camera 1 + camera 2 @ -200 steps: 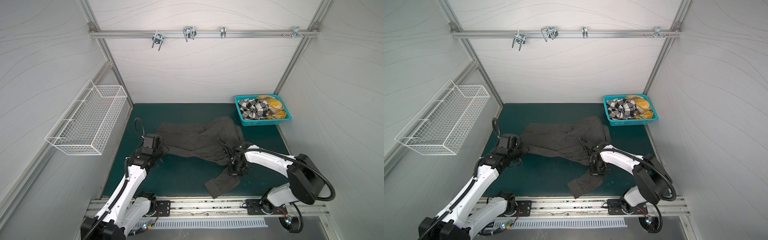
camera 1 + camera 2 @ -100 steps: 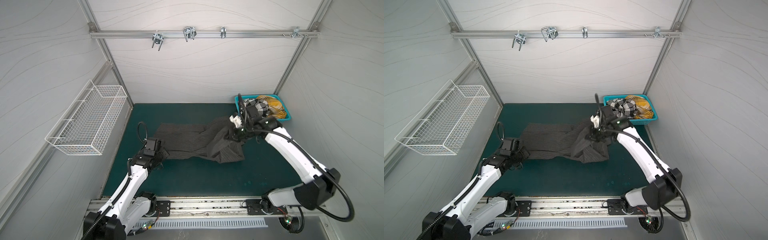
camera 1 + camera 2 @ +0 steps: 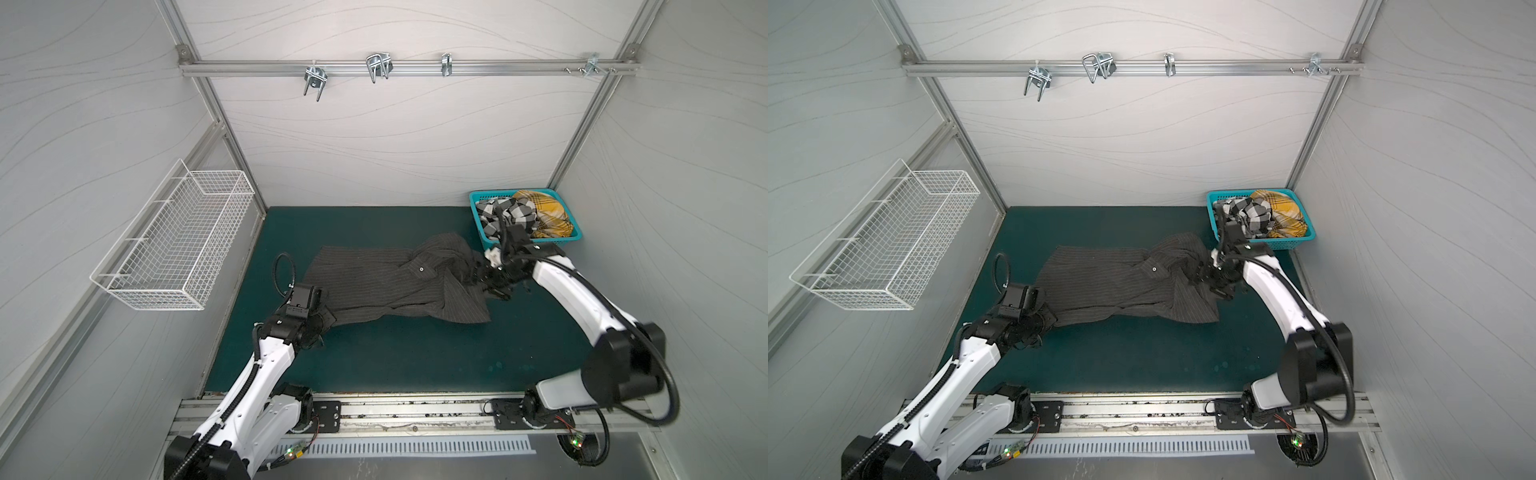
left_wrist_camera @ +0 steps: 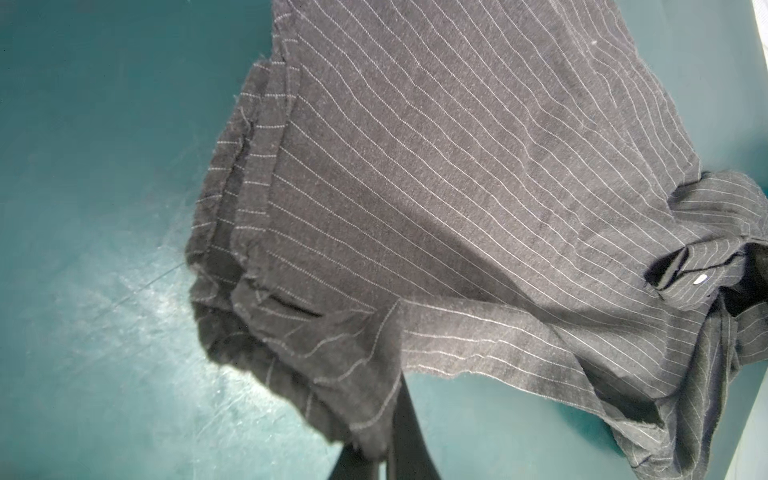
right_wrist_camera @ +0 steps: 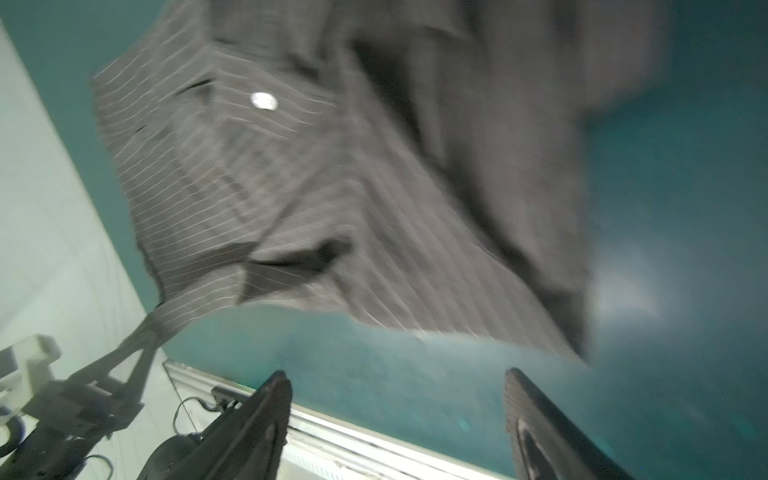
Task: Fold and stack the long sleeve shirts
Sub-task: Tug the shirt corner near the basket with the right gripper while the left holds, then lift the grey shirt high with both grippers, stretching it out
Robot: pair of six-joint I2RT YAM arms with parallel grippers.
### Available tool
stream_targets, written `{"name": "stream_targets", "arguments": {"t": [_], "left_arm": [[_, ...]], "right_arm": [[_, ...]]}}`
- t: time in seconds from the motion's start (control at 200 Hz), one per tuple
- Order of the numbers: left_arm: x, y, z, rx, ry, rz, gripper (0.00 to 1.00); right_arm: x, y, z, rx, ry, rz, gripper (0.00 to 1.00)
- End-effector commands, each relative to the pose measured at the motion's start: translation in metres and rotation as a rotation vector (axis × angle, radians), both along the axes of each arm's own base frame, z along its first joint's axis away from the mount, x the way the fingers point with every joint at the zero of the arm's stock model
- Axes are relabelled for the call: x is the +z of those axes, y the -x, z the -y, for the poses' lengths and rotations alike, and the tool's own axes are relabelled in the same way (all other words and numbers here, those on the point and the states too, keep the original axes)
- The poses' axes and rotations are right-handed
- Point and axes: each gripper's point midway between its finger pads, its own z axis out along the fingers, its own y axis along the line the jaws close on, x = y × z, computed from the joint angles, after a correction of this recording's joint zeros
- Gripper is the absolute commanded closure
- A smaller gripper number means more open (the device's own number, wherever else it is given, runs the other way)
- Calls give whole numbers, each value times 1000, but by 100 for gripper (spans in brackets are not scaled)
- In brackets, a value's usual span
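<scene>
A dark charcoal pinstriped long sleeve shirt (image 3: 374, 286) (image 3: 1100, 286) lies spread across the teal mat, with one sleeve (image 3: 463, 305) folded over its right part. My left gripper (image 3: 321, 323) (image 4: 384, 455) is shut on the shirt's near-left hem corner (image 4: 365, 415). My right gripper (image 3: 485, 283) (image 5: 395, 384) hovers open at the shirt's right edge with nothing between its fingers. A black-and-white check shirt (image 3: 505, 214) and a mustard plaid shirt (image 3: 548, 214) lie crumpled in the teal basket (image 3: 474, 210).
A white wire basket (image 3: 174, 249) hangs on the left wall. A metal rail with hooks (image 3: 378, 68) runs along the back wall. The aluminium base rail (image 3: 415, 411) borders the mat's front edge.
My right gripper carried the sleeve from the front of the mat up over the shirt's right part, then opened and let it go. My left gripper drew the hem slightly nearer.
</scene>
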Motion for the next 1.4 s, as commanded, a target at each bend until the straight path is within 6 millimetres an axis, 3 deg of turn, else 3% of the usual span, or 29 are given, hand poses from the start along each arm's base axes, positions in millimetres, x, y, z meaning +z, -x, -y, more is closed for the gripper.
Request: {"name": "stream_targets", "arguments": {"t": [0.0, 0.175, 0.26, 0.35, 0.475, 0.595, 0.725, 0.9, 1.01, 1.15, 1.286, 1.396], "left_arm": [[20, -7, -3, 20, 17, 32, 100], [22, -5, -4, 14, 18, 34, 100], [22, -4, -3, 14, 28, 40, 100], [20, -3, -2, 13, 33, 38, 100], [19, -3, 0, 5, 43, 34, 100], [19, -3, -1, 2, 40, 35, 100], [19, -2, -3, 6, 39, 33, 100], [17, -3, -5, 8, 36, 29, 100], [17, -4, -6, 8, 30, 31, 100], [16, -8, -9, 14, 20, 32, 100], [20, -21, -19, 41, -19, 46, 100], [46, -65, -35, 92, -86, 115, 100]], "right_arm": [[-38, 11, 28, -93, -22, -80, 35], [-74, -3, 17, -121, -205, -169, 41], [-80, -10, 12, -135, -248, -158, 41], [-87, -8, 10, -133, -253, -167, 36], [-96, 2, 12, -118, -234, -153, 20], [-97, 8, 11, -108, -247, -106, 18], [-99, 10, 11, -97, -247, -76, 27], [-103, 5, 20, -80, -176, -52, 56], [-97, -2, 21, -77, -161, -14, 68], [-86, -6, 14, -47, -163, 5, 100], [-49, -14, 8, 6, -85, 87, 100], [5, -51, -7, 68, -29, 218, 100]]}}
